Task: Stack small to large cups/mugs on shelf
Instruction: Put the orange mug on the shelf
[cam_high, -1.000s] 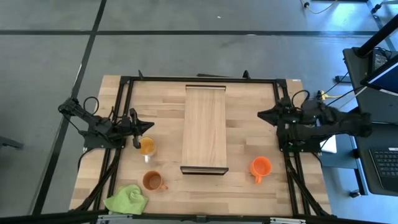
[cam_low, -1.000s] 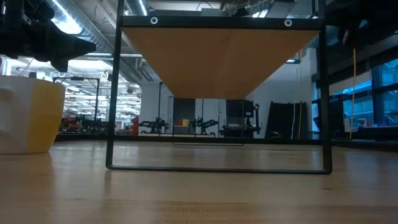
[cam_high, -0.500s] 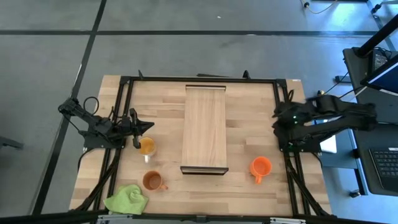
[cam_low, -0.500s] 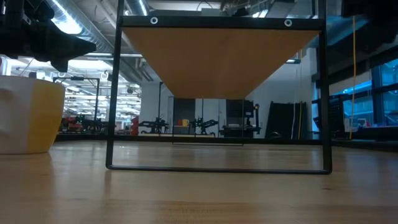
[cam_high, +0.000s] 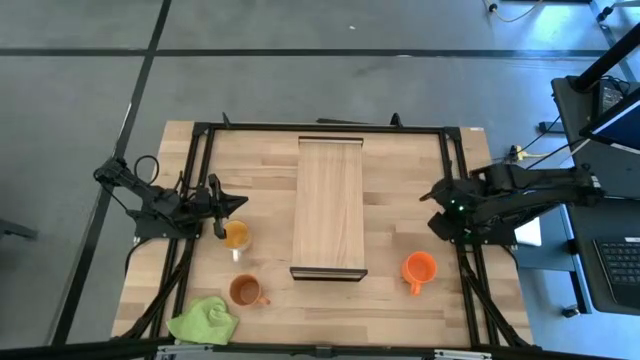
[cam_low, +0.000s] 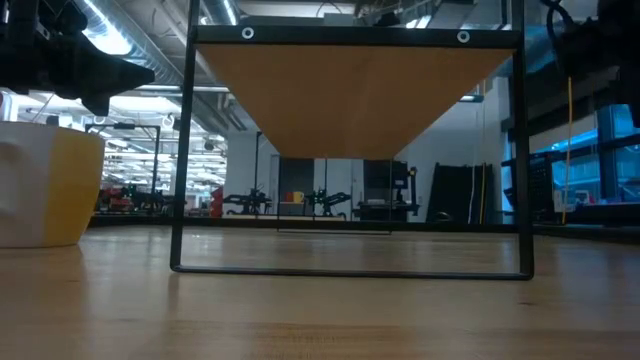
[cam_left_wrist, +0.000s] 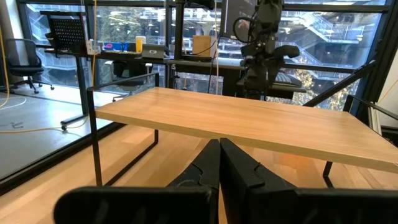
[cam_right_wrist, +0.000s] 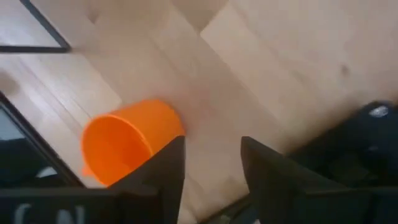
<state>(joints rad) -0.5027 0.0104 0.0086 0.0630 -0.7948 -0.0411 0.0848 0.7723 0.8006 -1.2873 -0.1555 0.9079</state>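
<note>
The shelf (cam_high: 328, 208), a long light-wood board on a black frame, stands mid-table. The orange mug (cam_high: 419, 268) stands upright near its near right corner. The amber cup (cam_high: 236, 236) and the rust-brown mug (cam_high: 245, 291) stand left of the shelf. My right gripper (cam_high: 436, 212) hovers open, above and a little beyond the orange mug (cam_right_wrist: 127, 146), tipped down toward the tabletop, with nothing between its fingers (cam_right_wrist: 165, 171). My left gripper (cam_high: 238, 203) is shut and level just beyond the amber cup, pointing at the shelf (cam_left_wrist: 249, 121).
A lime-green cloth (cam_high: 205, 320) lies at the near left corner. Black frame rails (cam_high: 455, 170) run along the table's edges. The shelf's thin black legs (cam_low: 180, 150) leave open space under the board. Bare tabletop lies between the shelf and the orange mug.
My right gripper has swung from beside the shelf's right side toward the table's near edge and the orange mug, tipping downward. The left arm and all the cups have kept still.
</note>
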